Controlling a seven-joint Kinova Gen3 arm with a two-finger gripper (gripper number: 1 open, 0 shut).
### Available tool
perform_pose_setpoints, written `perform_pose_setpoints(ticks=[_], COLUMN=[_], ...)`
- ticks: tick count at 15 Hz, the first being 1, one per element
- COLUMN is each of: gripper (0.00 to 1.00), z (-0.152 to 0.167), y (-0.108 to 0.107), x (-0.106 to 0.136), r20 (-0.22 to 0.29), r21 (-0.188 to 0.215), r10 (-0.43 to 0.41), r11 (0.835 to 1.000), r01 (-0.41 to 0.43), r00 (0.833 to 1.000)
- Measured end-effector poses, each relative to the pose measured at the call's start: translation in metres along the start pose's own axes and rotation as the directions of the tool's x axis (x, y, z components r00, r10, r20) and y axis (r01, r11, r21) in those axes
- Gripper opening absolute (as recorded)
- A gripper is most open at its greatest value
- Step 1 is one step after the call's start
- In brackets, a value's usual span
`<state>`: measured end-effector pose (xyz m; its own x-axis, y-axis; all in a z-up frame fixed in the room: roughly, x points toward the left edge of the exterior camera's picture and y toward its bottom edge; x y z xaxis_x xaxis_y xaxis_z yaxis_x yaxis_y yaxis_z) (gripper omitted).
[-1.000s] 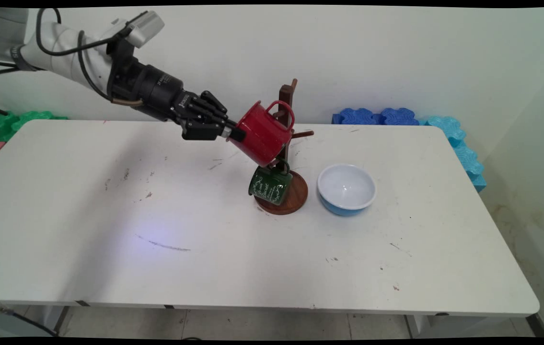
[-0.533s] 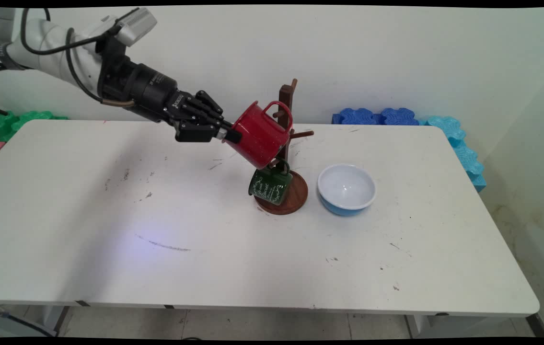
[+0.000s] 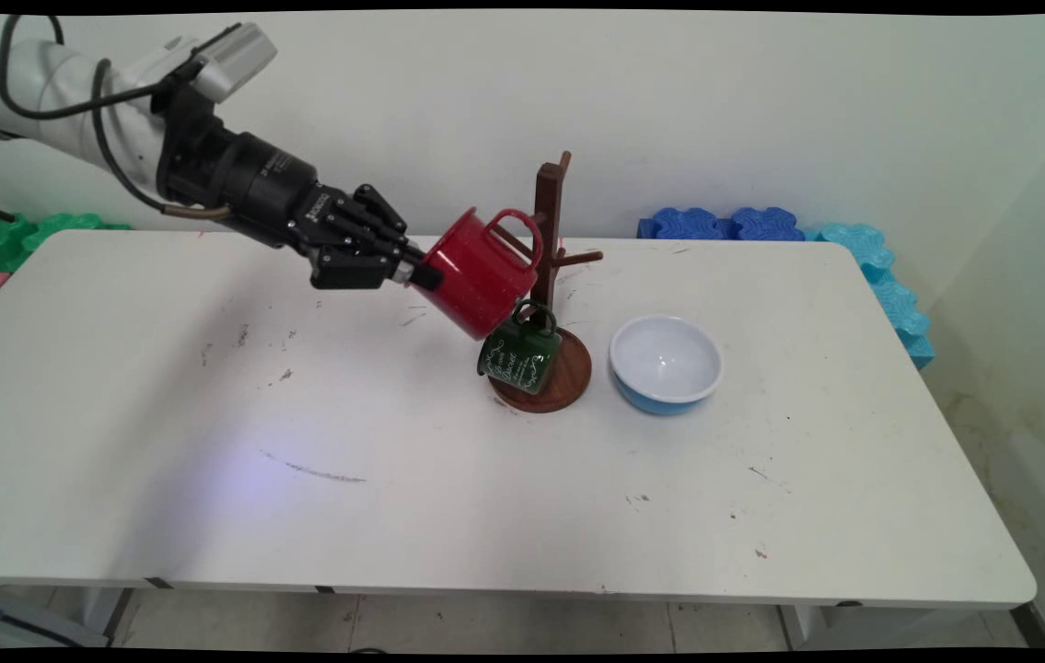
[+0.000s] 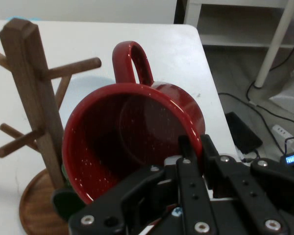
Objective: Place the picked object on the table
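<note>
Scuffed white surface (image 3: 393, 516) before a plain wall; the tool (image 3: 421, 272) is clamped on a glossy red enamel mug's (image 3: 478, 272) rim — beside the wooden mug tree (image 3: 551, 276).

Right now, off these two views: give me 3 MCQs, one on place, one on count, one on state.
1. Where does the bowl stand?
A. right of the mug tree's base, on the table
B. hung on a peg
C. under the gripper

2. How many mugs are in view?
A. one
B. two
C. three

3. What state is the red mug in?
A. standing upright on the table
B. hanging from a peg
C. held tilted in the air by its rim

Key: 1 A, the bowl sits on the table beside the mug tree, apart from its round base. 2 B, the red mug plus a green mug low on the tree. 3 C, the gripper has its jaws clamped on the rim, one inside and one outside in the hand view, with the mug clear of the table and its handle near the pegs.
</note>
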<state>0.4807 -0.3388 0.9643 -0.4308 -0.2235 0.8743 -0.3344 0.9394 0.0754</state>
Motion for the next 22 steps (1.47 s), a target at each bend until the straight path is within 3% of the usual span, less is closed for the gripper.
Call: perform_pose_setpoints(ticks=[14,22], gripper=[0.00,0.00], z=[-0.027,-0.043], y=[0.015,0.007], x=[-0.035,-0.059], r20=[0.142,0.258], r21=[0.041,0.086], r10=[0.081,0.157], r11=[0.995,0.979], r01=[-0.088,-0.184], r00=[0.987,0.953])
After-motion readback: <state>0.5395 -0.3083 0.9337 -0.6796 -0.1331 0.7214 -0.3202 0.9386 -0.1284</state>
